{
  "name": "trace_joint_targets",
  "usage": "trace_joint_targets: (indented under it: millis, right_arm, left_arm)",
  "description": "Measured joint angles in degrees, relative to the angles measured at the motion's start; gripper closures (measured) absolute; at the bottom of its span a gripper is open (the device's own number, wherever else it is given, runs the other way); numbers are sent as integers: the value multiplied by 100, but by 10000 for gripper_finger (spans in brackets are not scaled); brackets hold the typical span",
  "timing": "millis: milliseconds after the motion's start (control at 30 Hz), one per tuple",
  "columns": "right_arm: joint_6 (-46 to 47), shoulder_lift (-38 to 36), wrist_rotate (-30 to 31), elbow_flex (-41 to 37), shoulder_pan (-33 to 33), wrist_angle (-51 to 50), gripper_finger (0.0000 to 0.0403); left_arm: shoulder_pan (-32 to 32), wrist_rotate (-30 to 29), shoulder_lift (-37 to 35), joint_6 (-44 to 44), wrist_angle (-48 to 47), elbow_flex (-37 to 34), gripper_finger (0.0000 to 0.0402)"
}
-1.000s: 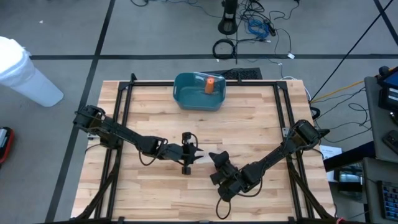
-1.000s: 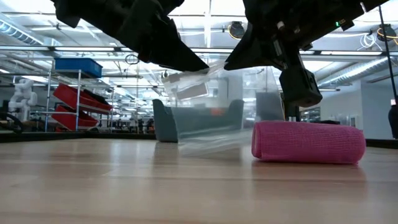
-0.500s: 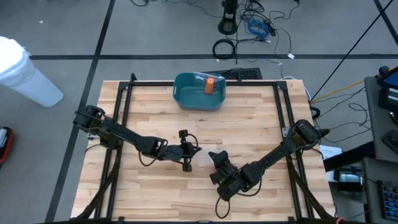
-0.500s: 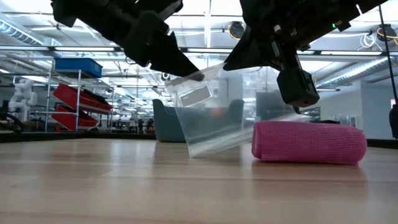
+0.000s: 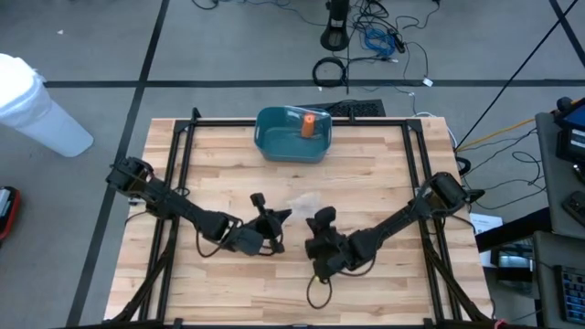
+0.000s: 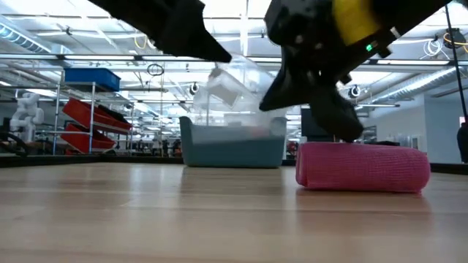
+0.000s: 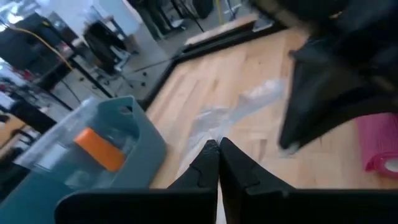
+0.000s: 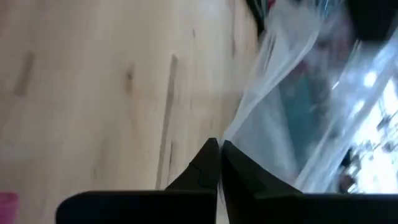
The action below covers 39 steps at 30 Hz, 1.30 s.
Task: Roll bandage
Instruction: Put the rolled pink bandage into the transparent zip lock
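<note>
A rolled pink bandage (image 6: 362, 168) lies on its side on the table, below my right arm; the left wrist view shows its end (image 7: 379, 146). A clear plastic bag (image 6: 235, 82) hangs in the air between my two grippers, near the table's middle (image 5: 306, 199). My left gripper (image 7: 215, 147) is shut on one side of the bag. My right gripper (image 8: 215, 147) is shut on the other side. In the high view the two grippers stand close together, left (image 5: 274, 217) and right (image 5: 320, 219). My left gripper pinches an edge of the clear bag (image 7: 214, 129) between its two shut fingers. The film spreads away from the fingertips toward the far side, clear of the table. My right gripper pinches the bag's opposite edge (image 8: 235, 132) between its two shut fingers. From there the film fans out, off the table.
A teal bin (image 5: 292, 135) with an orange thing (image 5: 309, 125) in it stands at the table's far edge. A black frame (image 5: 183, 137) borders the tabletop. Bare wood lies at the near left (image 6: 110, 212).
My left gripper has shut on the bag and turned at the wrist. The left gripper has risen. The bag's lower edge was on the table. The bag now hangs higher between the two grippers, clear of the wood. The bandage has stayed put.
</note>
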Motion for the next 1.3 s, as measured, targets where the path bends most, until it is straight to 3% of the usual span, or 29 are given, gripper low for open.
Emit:
trace_joint_targets:
  millis: [167, 300, 467, 933, 1100, 1300]
  right_arm:
    - [1460, -17, -1093, 20, -407, -528, 403]
    - [1898, -35, -1922, 0, -595, -517, 394]
    - [2242, -296, -2174, -22, -609, -478, 355]
    - [3432, -1603, -3583, -15, -580, -562, 223]
    - [3534, -1709, -3757, -15, -534, -546, 217]
    - [3683, -1690, -3476, -15, -276, -913, 244]
  left_arm:
    - [-79, -94, 87, -136, -46, 20, 401]
    - [23, -91, 468, -490, 15, 22, 401]
    - [94, -93, 919, -688, -1, 22, 401]
    - [76, 88, 999, -1136, -4, 24, 401]
    - [41, -116, 999, -1131, -19, 24, 402]
    - [-65, -653, 999, -971, 3, 24, 402]
